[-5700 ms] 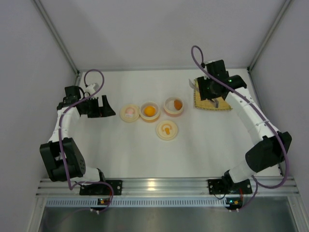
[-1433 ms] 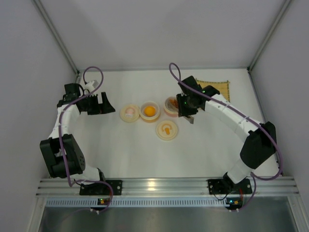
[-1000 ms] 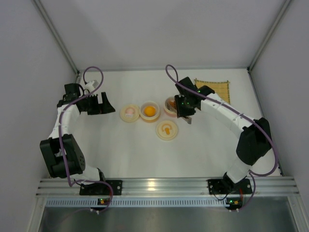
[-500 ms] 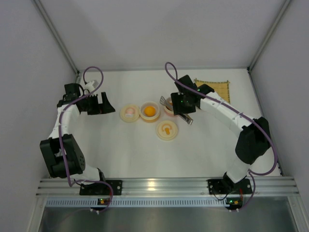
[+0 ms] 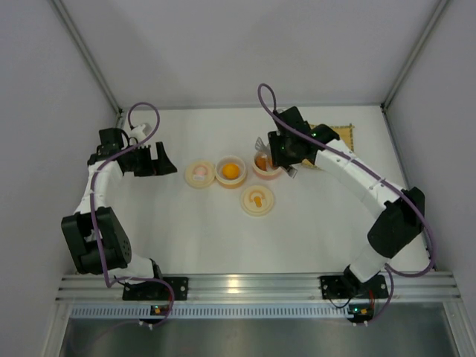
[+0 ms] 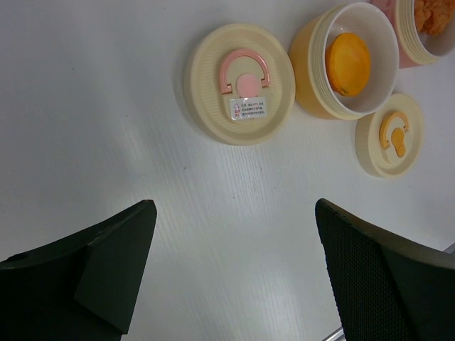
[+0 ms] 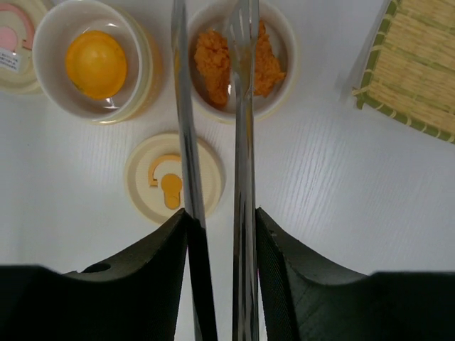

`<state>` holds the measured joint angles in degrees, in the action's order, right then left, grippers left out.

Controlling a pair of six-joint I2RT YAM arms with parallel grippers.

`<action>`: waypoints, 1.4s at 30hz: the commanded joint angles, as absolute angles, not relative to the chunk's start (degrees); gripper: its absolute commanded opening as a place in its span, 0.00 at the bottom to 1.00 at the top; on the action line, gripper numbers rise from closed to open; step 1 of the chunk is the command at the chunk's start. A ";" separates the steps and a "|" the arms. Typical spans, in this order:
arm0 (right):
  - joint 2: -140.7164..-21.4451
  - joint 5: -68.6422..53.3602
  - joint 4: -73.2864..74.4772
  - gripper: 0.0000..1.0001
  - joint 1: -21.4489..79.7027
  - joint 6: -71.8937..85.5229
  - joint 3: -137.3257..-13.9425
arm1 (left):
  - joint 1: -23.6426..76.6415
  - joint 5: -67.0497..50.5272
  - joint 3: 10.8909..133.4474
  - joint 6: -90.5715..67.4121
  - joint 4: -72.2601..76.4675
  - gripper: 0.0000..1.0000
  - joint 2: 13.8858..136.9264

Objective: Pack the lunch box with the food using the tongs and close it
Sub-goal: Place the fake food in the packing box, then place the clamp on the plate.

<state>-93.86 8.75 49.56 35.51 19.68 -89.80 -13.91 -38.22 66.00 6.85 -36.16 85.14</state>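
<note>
Surface (image 5: 223,238): white and smooth. I expect light plastic to skate on it when nudged.
Woven mat (image 7: 419,64): at the far right, bare where I can see it.
Tongs (image 7: 244,163): thin, springy steel and probably slick. The two arms stand apart over the pink bowl.
Right claw (image 7: 219,227): clamped across both arms well back from the tips, so I'd squeeze gently.
Left claw (image 6: 233,209): spread wide, holding nothing, over bare surface near the pink-handled lid.
Yellow bowl (image 7: 146,78) and pink bowl (image 7: 284,89): side by side, both uncovered. They look light and rigid, so I'd grip them by the wall.
Pink-handled lid (image 6: 239,83) and orange-handled lid (image 7: 170,177): flat and low, lying beside the bowls. The rim is the only place to grip.
Fried pieces (image 7: 213,60): in the pink bowl, likely crumbly. I'd pinch them lightly across the middle.
Orange lump (image 7: 96,64): round and smooth, in the yellow bowl. It may slip.
</note>
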 commanded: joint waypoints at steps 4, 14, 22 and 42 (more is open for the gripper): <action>-89.22 16.16 50.27 0.36 35.69 15.47 -93.34 | -14.24 -38.32 66.97 8.70 -36.39 0.98 81.91; -81.92 25.12 48.52 0.35 30.59 9.76 -87.02 | -14.24 -38.23 67.15 8.70 -36.39 0.98 82.09; -80.24 33.47 45.62 0.34 24.00 4.48 -79.37 | -14.24 -38.23 66.97 8.70 -35.77 0.98 82.70; -93.42 38.15 31.12 0.39 23.11 0.44 -71.11 | -14.24 -38.05 65.30 8.79 -34.45 0.98 82.88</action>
<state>-92.92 36.51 37.89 23.57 1.85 -72.25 -13.91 -37.50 65.82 7.88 -36.40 83.53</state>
